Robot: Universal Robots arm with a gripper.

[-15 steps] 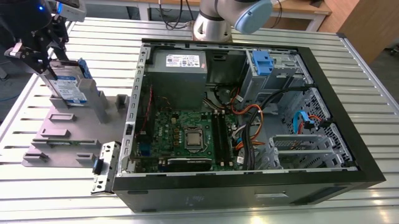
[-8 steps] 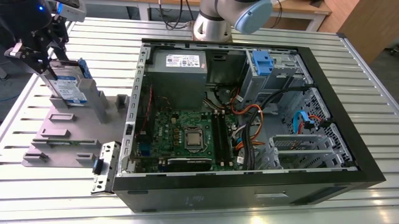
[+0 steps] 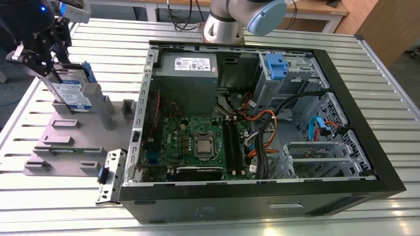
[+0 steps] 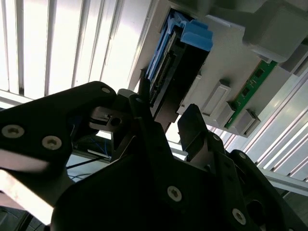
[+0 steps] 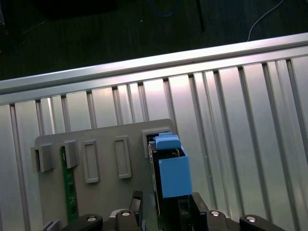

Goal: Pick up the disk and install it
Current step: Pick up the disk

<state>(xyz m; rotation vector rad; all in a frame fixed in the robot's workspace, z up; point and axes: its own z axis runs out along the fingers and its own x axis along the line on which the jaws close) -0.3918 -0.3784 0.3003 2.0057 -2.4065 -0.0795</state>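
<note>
Disk (image 3: 74, 94) stands on edge in the grey holder (image 3: 92, 135) on the table (image 3: 52, 211), upper left of the exterior view, end effector (image 3: 58, 73) at its top edge, can't tell if clamped; judged best: square hold on the carrier, straight lift to avoid jamming.

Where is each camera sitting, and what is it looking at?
Exterior view: high off the arm, looking down on the computer case; the arm and tool show.
First wrist view: on the arm, looking down over the tool at the disk in its grey holder.
Second wrist view: on the arm, looking along the tool at the disk.
Shared: tool, disk, holder.
</note>
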